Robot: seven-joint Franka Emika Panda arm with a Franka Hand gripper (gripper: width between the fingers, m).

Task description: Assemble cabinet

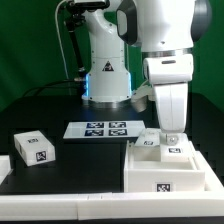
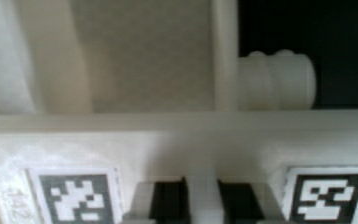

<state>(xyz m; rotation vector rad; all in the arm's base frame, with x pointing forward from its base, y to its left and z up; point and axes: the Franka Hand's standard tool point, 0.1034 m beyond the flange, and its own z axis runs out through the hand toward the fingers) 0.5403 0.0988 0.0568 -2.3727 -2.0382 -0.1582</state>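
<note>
- Room: green walls (image 1: pixel 25 50) close the scene behind the table, and they are plain.
- Table (image 1: pixel 60 185): the top is black and matt, with a white strip along the near edge.
- Arm (image 1: pixel 165 40): it is white. Its base stands at the far middle of the table, and the upper part bends over toward the exterior view's right and reaches down.
- Box (image 1: pixel 145 180): this is the big white body of the cabinet. It lies on the table at the exterior view's right, near the front edge, with the open side up. One square black-and-white tag is on its front wall.
- Marker board (image 1: pixel 103 128): it is flat and white with four tags, and it lies in the middle of the table, in front of the arm's base.
- Loose block (image 1: pixel 33 148): it is white with a tag on top, and it sits on the table at the exterior view's left, well apart from the box.
- Two small blocks (image 1: pixel 148 143): they are white and tagged, and they sit at the far side of the box, just beside each other.
- Claw (image 1: pixel 170 133): it hangs right over these blocks, very low. In the wrist view its dark fingers (image 2: pixel 169 200) stand close before a blurred white tagged surface. They are pinching something.
</note>
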